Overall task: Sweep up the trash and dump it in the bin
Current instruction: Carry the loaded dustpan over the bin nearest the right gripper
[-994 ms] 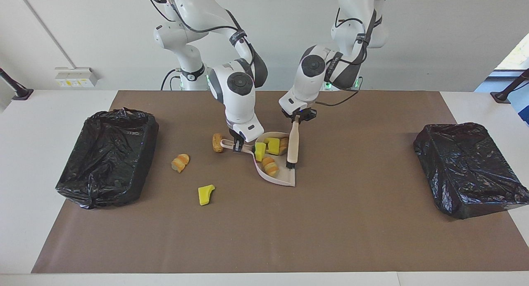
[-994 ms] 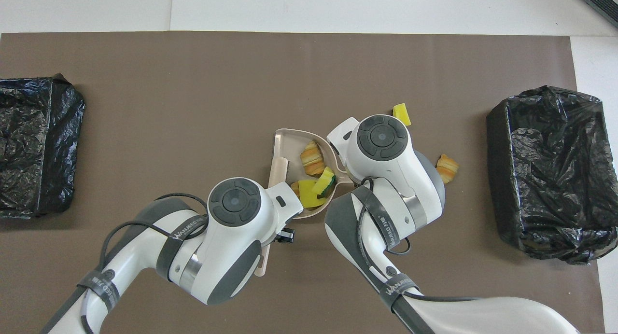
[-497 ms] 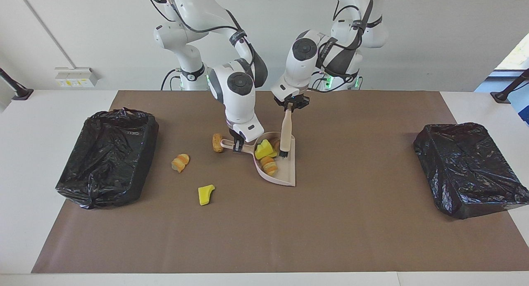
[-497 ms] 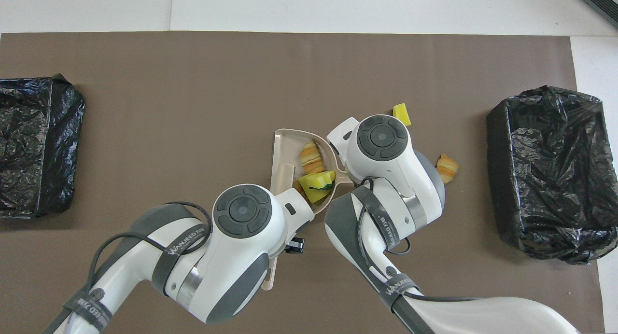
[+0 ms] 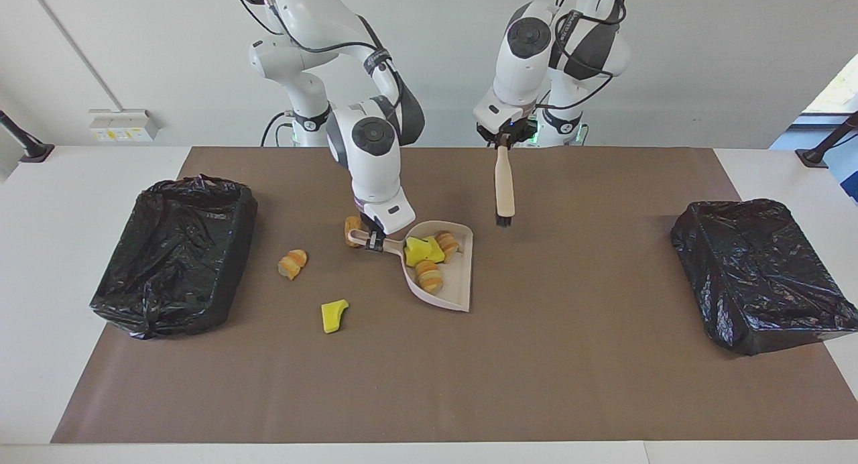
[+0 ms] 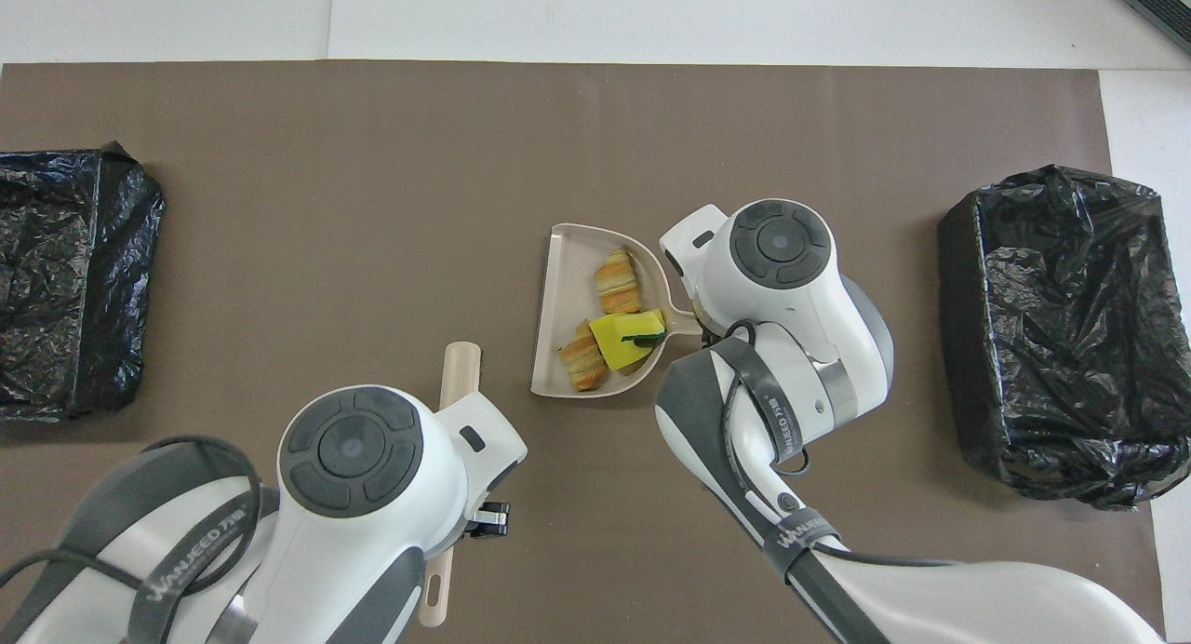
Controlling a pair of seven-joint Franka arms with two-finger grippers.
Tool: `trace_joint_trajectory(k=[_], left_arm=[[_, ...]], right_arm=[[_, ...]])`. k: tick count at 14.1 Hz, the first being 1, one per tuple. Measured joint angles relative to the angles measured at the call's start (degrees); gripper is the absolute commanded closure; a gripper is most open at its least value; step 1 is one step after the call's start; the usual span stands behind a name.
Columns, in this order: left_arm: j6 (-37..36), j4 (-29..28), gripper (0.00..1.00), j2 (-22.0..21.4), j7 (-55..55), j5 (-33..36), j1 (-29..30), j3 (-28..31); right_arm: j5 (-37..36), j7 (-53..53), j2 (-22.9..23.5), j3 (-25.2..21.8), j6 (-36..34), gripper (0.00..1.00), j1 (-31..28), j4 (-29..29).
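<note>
My right gripper (image 5: 373, 241) is shut on the handle of the pale pink dustpan (image 5: 456, 286), which is low over the brown mat. In the pan lie yellow foam wedges (image 5: 420, 251) and two striped croissant pieces (image 5: 427, 275); they also show in the overhead view (image 6: 618, 281). My left gripper (image 5: 503, 141) is shut on a beige brush (image 5: 504, 186) and holds it roughly level in the air, bristles down, clear of the pan. Loose trash lies on the mat: a croissant piece (image 5: 293, 263), a yellow wedge (image 5: 333, 315) and a brown roll (image 5: 350, 230) beside my right gripper.
One black bin (image 5: 174, 256) stands toward the right arm's end of the table, its twin (image 5: 761, 273) toward the left arm's end. Both show in the overhead view (image 6: 1051, 337) (image 6: 65, 281). The brown mat (image 5: 469, 383) covers the table's middle.
My left gripper has lifted the brush out of the dustpan and drawn it back toward the robots. The dustpan has shifted slightly toward the right arm's end, and its contents have resettled.
</note>
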Motion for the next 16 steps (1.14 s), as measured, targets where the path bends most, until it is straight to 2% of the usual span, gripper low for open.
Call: trace_joint_trajectory(k=[4,6,10,13,16], left_arm=[[0.24,-11.3,1.0,-10.36,-3.7,-10.09,-1.72,-2.53],[3.93,-15.27,1.0,-12.89,-10.07,-12.37,-3.02,-6.61],[18.49,-21.88,1.0,-13.13,-19.43,-18.91,-2.72,-21.98],[25.21,-23.2,1.0,-12.49,-19.89,-20.24,-1.67,-27.29],[27.6,-23.22,1.0,-10.52,-19.85,-20.28,-0.95,-29.47]], right_arm=[[2.46,-0.08,-3.11,-0.07,-2.43,1.0,-5.15,1.85],[4.5,-2.03,-4.33,-0.11,-5.58,1.0,-8.97,3.75],[7.31,-13.48,-5.53,-0.33,-15.13,1.0,-20.33,9.45],[7.59,-23.25,-5.61,-0.56,-23.03,1.0,-30.25,12.64],[7.24,-32.77,-5.59,-0.81,-28.92,1.0,-39.89,14.28]])
